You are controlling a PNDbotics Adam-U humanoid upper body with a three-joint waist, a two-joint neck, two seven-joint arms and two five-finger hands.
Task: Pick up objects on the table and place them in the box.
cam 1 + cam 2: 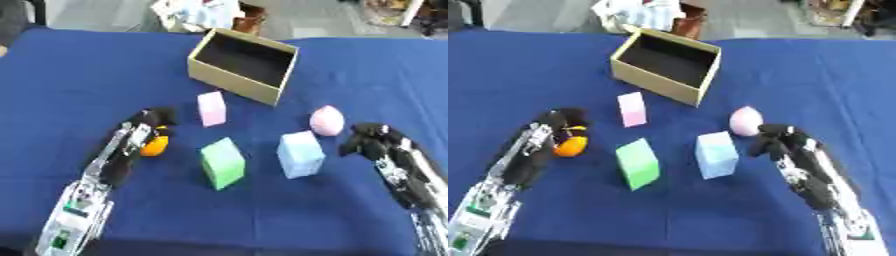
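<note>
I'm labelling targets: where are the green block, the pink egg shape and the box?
green block (222,162), left eye view, its front face
pink egg shape (327,120), left eye view, its middle
box (233,79), left eye view, its near outer wall

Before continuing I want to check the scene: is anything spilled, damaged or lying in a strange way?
Nothing stands out. The box sits upright and open, turned at an angle. The pink block, green block, blue block and pink egg shape rest apart on the cloth. The left hand is open in the air near an orange object.
</note>
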